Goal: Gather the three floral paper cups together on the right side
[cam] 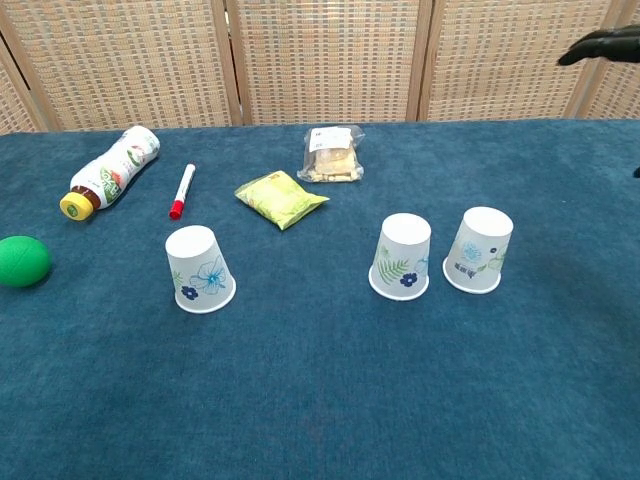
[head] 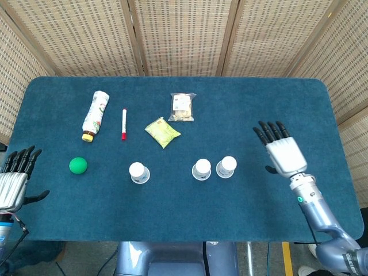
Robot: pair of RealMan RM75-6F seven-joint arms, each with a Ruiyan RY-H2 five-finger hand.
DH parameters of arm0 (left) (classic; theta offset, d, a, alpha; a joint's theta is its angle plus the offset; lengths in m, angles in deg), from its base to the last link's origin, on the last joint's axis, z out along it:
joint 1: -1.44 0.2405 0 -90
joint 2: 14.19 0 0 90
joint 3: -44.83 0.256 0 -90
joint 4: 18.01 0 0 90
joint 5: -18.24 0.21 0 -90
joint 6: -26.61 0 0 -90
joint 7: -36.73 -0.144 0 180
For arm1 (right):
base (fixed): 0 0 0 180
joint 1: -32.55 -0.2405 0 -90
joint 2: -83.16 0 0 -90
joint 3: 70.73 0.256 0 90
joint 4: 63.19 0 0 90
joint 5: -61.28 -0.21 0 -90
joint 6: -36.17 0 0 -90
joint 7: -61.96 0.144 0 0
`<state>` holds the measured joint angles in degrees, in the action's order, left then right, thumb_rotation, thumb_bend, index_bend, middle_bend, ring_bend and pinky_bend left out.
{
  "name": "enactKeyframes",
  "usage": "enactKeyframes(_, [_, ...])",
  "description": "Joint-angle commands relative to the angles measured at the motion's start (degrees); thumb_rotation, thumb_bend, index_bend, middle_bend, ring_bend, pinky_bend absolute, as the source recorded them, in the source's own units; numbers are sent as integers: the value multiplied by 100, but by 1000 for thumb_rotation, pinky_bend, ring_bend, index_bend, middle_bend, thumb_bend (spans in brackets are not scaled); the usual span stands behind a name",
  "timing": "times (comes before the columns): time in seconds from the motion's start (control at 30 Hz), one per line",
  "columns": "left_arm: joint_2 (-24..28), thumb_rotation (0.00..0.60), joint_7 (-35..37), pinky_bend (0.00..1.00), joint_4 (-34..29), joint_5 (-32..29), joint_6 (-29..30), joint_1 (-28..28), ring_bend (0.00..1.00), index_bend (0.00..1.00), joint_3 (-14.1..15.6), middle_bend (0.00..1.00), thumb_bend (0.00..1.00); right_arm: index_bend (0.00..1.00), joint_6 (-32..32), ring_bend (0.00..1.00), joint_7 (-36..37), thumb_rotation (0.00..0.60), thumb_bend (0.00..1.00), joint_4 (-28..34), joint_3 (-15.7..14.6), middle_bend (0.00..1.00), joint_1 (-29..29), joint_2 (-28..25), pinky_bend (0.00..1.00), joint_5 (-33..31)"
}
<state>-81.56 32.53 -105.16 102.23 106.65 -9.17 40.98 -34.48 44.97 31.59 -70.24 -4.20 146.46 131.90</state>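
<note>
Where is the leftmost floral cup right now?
The leftmost cup stands upside down left of centre, apart from the other two cups, nearest the green ball.

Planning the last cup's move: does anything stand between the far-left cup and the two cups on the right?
Nothing visible does. The left cup has only bare cloth between it and the middle cup and right cup. The yellow packet lies farther back, off that line.

Open cloth around the lone cup (head: 138, 171) – tight on the right
Two cups (head: 202, 168) (head: 227, 166) nearly touch; snack packet (head: 163, 131) lies behind, ball (head: 78, 165) far left.
</note>
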Motion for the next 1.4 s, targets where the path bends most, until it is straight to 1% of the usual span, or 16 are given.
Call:
enactKeyframes(0.03, [-127,600,32,0,165,167,-151,-216,0,0,-43,0,0,0,-1132,0,1579,600,0,-1459,-433,0,1089,466,0,1082])
enactKeyframes(0.1, [-235,600,12,0,284,303,-403,-479,0,0,-77,0,0,0,-1350,0,1810,600,0,-1630,-560,0,1386,634,0,1230])
enactKeyframes(0.2, [-355,600,-64,0,348,422,-825,-847,0,0,-110,0,0,0,-1511,0,1740,600,0,-1605,-649,0,1654,738,0,1325])
enactKeyframes(0.27, [-502,600,-165,0,379,531,-1360,-1287,0,0,-143,0,0,0,-1601,0,1597,600,0,-1403,-675,0,1854,759,0,1318])
enactKeyframes(0.3, [-686,600,-241,0,466,605,-1796,-1653,0,0,-194,0,0,0,-1595,0,1465,600,0,-1289,-714,0,1919,708,0,1316])
enactKeyframes(0.37, [-914,600,-271,0,625,522,-2288,-2023,0,0,-265,0,0,0,-1599,0,1220,600,0,-1097,-672,0,1967,613,0,1321])
enactKeyframes(0.43, [-1063,600,-241,10,684,464,-2582,-2248,0,0,-290,0,0,0,-1588,0,1169,600,0,-1000,-638,0,2001,569,0,1345])
enactKeyframes(0.53, [-1254,600,-169,55,778,388,-2837,-2487,0,15,-328,0,0,0,-1527,0,1150,600,0,-957,-574,0,2039,537,0,1342])
enactKeyframes(0.6, [-1416,600,-181,77,899,339,-3020,-2683,4,46,-367,0,0,0,-1458,0,1123,600,0,-950,-525,0,2062,530,0,1319])
enactKeyframes(0.73, [-1681,600,-38,119,1110,309,-3134,-2913,51,118,-393,3,0,0,-1341,0,1096,600,0,-968,-440,0,2090,544,0,1309])
enactKeyframes(0.9, [-1919,600,-128,208,1398,291,-3153,-3081,149,235,-362,83,0,0,-1275,0,1083,600,0,-984,-349,0,2135,568,0,1341])
enactKeyframes(1.0, [-2017,600,-202,314,1498,230,-3241,-3181,259,378,-338,207,0,0,-1249,0,1070,600,0,-989,-300,0,2164,577,0,1368])
enactKeyframes(1.1, [-2043,600,-281,401,1507,186,-3274,-3241,366,522,-326,327,0,0,-1219,0,1059,600,0,-993,-258,0,2185,583,0,1368])
enactKeyframes(1.17, [-2016,600,-345,435,1461,163,-3235,-3264,409,579,-317,374,4,0,-1193,0,1076,600,0,-995,-224,0,2204,581,0,1382])
enactKeyframes(1.3, [-1907,600,-386,461,1328,116,-3192,-3301,438,620,-337,409,28,0,-1166,0,1096,600,0,-983,-182,0,2228,570,0,1408])
enactKeyframes(1.4, [-1738,600,-340,462,1073,79,-3078,-3368,439,620,-463,411,29,0,-1166,0,1110,600,0,-955,-138,0,2255,547,0,1442])
